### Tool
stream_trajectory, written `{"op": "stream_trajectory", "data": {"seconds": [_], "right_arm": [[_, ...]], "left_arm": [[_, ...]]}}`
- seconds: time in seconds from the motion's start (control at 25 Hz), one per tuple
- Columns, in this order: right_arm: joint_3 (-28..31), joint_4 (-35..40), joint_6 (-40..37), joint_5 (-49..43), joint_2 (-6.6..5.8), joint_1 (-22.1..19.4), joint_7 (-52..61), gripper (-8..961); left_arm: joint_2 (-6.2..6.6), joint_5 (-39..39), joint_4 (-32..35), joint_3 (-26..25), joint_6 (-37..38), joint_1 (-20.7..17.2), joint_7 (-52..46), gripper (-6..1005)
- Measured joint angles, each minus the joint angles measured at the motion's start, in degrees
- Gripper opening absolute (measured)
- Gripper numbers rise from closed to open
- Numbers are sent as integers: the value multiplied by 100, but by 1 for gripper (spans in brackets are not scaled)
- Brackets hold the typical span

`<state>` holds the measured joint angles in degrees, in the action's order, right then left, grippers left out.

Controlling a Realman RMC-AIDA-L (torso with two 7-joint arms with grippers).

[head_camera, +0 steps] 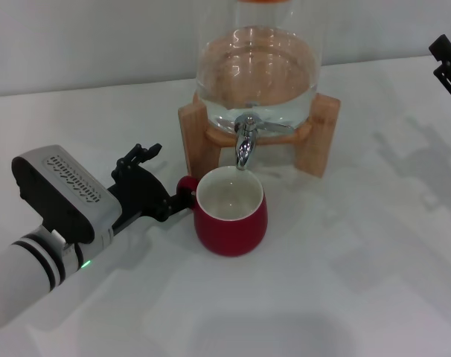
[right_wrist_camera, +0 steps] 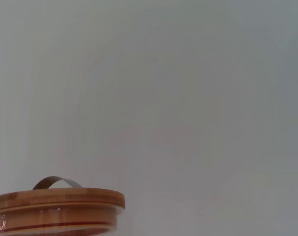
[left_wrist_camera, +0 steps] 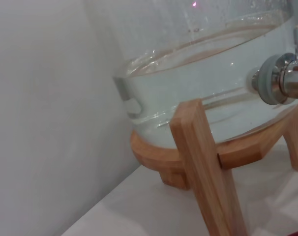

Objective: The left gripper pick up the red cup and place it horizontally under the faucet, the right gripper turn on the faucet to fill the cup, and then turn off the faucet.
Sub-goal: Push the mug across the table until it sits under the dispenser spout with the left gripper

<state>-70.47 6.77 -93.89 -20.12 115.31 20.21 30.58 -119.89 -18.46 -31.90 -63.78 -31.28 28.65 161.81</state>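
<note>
Cup placement done: red cup (head_camera: 231,212) upright under faucet (head_camera: 245,143), left gripper (head_camera: 168,196) open at handle; right gripper (head_camera: 449,65) well off, grip unclear; filling pending.

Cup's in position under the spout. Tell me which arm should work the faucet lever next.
Right. The left claw is at the red cup handle under the faucet; the right claw, though off to the side, is free.
</note>
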Motion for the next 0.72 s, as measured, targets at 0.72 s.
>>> {"op": "stream_trajectory", "data": {"seconds": [0.72], "right_arm": [[-1, 7, -16, 0, 0, 3, 0, 777]], "left_arm": [[0, 168, -20, 10, -54, -35, -20, 874]]}}
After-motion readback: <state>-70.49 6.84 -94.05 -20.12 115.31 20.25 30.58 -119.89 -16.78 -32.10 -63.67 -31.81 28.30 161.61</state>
